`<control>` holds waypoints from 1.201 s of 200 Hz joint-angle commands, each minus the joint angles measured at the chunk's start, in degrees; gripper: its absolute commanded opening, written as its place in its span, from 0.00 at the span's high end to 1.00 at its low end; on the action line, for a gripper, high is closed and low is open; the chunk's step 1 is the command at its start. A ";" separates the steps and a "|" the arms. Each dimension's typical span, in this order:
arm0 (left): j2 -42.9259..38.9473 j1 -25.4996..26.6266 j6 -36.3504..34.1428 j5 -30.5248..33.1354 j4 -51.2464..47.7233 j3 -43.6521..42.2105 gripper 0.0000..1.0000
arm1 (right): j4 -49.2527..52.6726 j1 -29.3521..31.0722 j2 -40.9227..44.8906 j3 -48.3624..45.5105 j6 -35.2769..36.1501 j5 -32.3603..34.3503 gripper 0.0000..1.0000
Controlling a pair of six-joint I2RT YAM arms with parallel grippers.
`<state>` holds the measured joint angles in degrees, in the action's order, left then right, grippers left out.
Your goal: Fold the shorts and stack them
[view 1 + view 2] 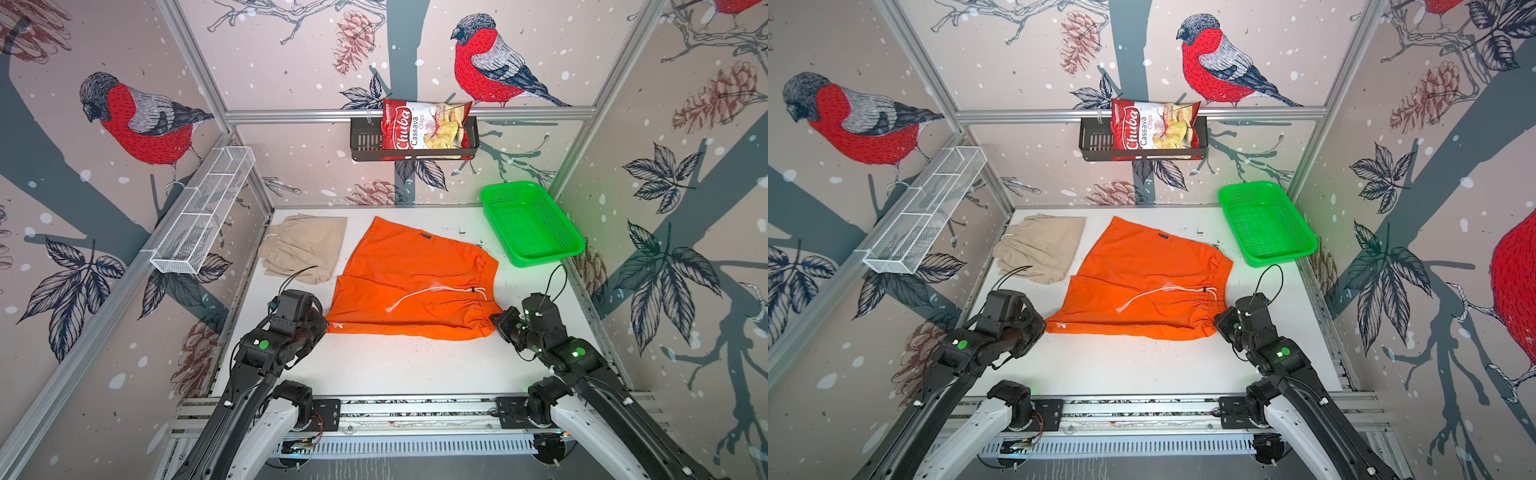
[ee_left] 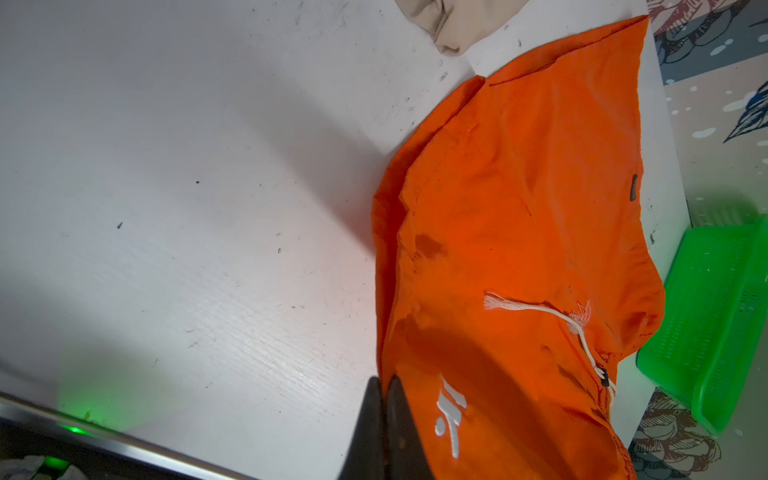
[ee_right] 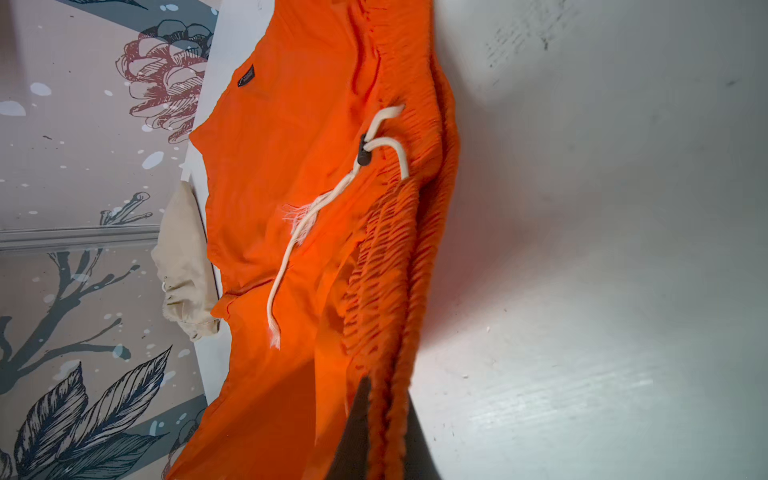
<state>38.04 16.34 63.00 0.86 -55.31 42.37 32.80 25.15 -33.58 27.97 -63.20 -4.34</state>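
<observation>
Table (image 1: 395, 365): both arms (image 1: 270, 345) low, jaws clamping orange shorts (image 1: 407, 266).

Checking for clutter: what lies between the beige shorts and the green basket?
The orange shorts, then bare table, between beige shorts and basket; both top views show it.

The white table (image 1: 395, 365) carries orange shorts (image 1: 415, 278) spread flat, reaching from the left fingers (image 2: 370, 432) across to the right fingers (image 3: 357, 432). Folded beige shorts (image 1: 303, 245) lie beyond the left fingers, a green basket (image 1: 548, 257) beyond the right fingers.
</observation>
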 commanded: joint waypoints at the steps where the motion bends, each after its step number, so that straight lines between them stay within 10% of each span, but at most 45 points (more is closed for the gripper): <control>1: -1.00 0.01 -1.83 2.30 -3.45 1.67 1.00 | 6.74 0.82 0.09 3.01 1.79 2.29 1.00; 95: -0.46 0.07 -7.15 4.59 0.26 5.80 1.00 | 14.43 11.50 -3.07 12.81 -0.39 7.40 1.00; 240: 18.60 0.02 -24.77 8.12 22.36 18.45 1.00 | 21.84 -2.74 -17.32 24.27 17.06 -4.36 1.00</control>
<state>54.19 16.38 43.00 6.96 -39.70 59.09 50.98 23.42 -49.67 51.37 -50.65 -6.35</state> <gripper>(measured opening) 0.048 0.091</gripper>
